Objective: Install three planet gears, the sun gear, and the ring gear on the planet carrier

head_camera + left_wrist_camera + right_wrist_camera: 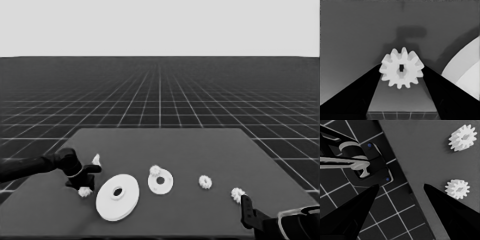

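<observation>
Left gripper [86,186] sat over the table's left end, near the front edge. In the wrist view a gear [401,67] lay between its fingers [352,95], teeth abt touching the inner edges on both sides. Whether it was actually clamped or just lying under a waiting arm, can't tell. In the head view that gear [85,191] showed right at the fingertips.

Larger round part [118,196] lay just beside it toward the middle of the table, w/ the smaller round part [160,181] next along. One gear [155,170] already sat on the smaller part's far rim. So from the left gripper the target lay past the larger part; my read is the next carry must clear that disc.

Two more gears [205,182] [237,193] lay toward the right end, the last near the front right corner. Right gripper [401,186] was parked off that corner, spread wide, holding nothing. Thin white piece [96,159] lay behind the left gripper.
</observation>
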Controlling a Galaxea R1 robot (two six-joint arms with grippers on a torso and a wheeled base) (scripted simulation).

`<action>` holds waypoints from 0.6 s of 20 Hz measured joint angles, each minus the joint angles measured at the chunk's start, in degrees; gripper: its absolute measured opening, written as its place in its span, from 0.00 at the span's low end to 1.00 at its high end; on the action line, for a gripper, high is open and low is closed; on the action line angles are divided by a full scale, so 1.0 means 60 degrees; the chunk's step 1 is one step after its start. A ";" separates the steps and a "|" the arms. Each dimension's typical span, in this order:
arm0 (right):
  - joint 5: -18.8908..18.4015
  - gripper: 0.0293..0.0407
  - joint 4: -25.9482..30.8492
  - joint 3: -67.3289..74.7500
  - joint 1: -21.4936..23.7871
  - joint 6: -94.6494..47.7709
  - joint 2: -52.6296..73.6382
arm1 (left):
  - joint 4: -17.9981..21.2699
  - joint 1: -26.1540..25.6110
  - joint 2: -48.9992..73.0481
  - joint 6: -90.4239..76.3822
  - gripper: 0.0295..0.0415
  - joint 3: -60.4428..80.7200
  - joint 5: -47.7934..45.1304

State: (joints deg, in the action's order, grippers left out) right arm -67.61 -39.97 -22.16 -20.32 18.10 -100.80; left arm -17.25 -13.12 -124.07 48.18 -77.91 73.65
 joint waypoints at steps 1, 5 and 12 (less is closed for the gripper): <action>0.0000 0.81 0.0000 0.0000 0.0000 0.0000 0.0000 | 0.0000 0.0000 0.0000 0.0000 0.14 0.0000 0.0000; 0.0000 0.81 0.0000 0.0000 0.0000 0.0000 0.0000 | 0.0513 0.0695 0.0378 0.0173 0.14 0.0733 0.0619; 0.0000 0.81 0.0000 0.0000 0.0000 0.0000 0.0000 | 0.1472 0.2055 0.0705 0.0262 0.14 0.1290 0.1478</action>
State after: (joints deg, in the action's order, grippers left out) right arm -67.61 -39.97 -22.16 -20.32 18.10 -100.80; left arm -8.42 -0.79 -119.84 49.75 -70.16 82.51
